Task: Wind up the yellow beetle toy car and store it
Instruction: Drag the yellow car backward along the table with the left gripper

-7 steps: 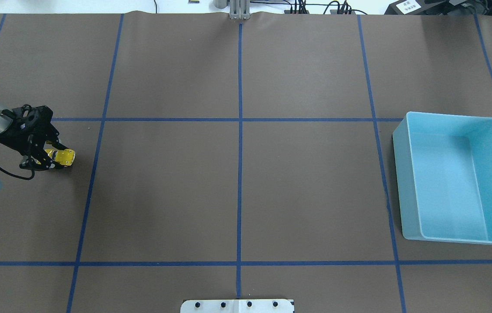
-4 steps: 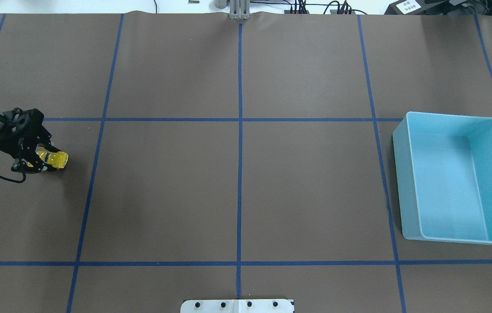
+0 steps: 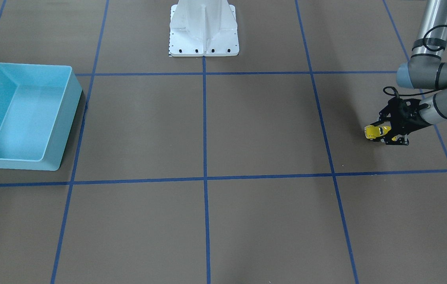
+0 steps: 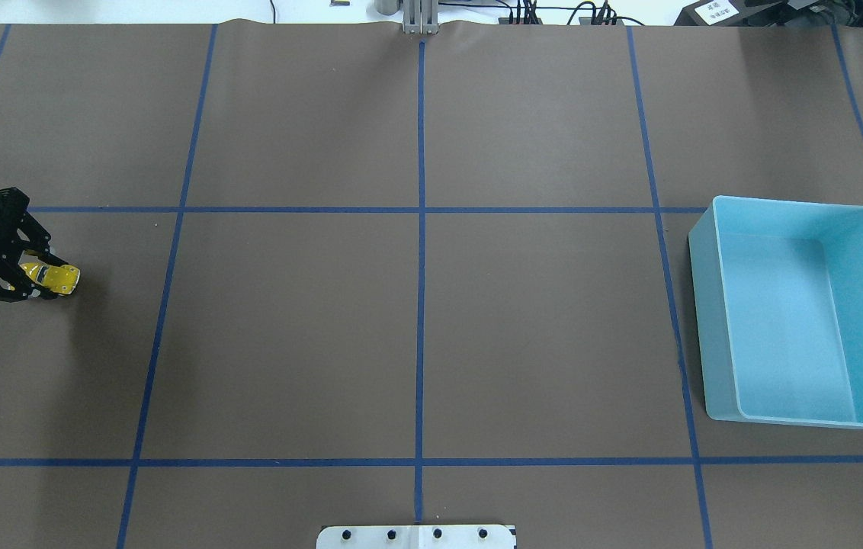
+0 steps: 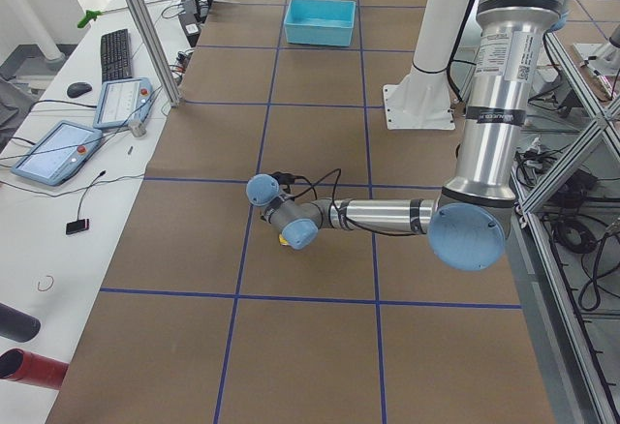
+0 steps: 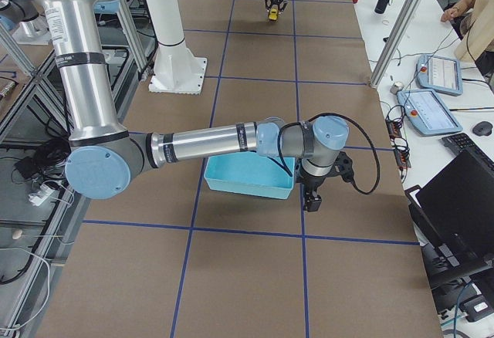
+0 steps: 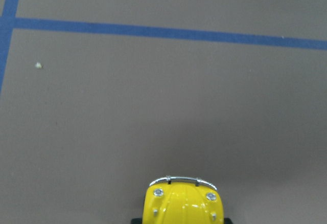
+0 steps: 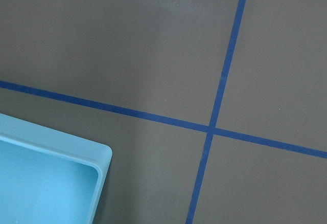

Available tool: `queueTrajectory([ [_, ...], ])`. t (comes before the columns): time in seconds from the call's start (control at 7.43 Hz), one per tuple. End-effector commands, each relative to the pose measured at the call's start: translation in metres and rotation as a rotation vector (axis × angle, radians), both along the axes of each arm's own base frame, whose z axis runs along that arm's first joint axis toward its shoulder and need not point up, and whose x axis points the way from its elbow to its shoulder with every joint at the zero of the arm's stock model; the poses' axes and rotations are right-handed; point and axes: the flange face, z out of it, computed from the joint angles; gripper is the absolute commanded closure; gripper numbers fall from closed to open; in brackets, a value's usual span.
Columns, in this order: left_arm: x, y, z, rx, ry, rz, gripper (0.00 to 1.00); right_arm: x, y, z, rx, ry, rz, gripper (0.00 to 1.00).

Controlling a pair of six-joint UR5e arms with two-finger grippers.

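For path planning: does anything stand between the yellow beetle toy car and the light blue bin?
Nothing visible does: only table and blue tape lines lie between the yellow beetle toy car in the left claw and the light blue bin.

Tiny yellow beetle toy car (image 4: 58,278), gripped, upright

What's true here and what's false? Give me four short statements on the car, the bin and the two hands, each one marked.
1. The left hand grips the yellow beetle toy car. True.
2. The car lies inside the light blue bin. False: the bin is empty, and the car is far across the table in the left hand.
3. The right hand hangs beside the bin, outside it. True.
4. The right hand carries a second toy. False: no second toy shows anywhere.
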Motion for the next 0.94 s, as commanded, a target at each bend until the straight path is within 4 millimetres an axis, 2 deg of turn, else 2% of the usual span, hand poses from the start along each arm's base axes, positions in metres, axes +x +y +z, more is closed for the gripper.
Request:
queueTrajectory([
  [0.0,-0.017,0.012,0.026,0.014,-0.014,0.016,1.00,0.000,0.000,-0.001,0.001,-0.001,0.000,0.00],
  [0.27,-0.027,0.015,0.033,0.029,-0.016,0.018,1.00,0.000,0.000,-0.001,0.001,-0.001,0.000,0.00],
  [0.4,-0.036,0.022,0.046,0.028,-0.025,0.021,1.00,0.000,0.000,-0.001,0.001,-0.001,0.000,0.00],
  [0.67,-0.045,0.019,0.047,0.041,-0.024,0.011,1.00,0.000,0.000,-0.001,0.001,-0.001,0.001,0.00],
  [0.81,-0.052,0.028,0.057,0.026,-0.033,0.006,0.98,0.000,0.000,0.000,0.000,-0.001,0.000,0.00],
])
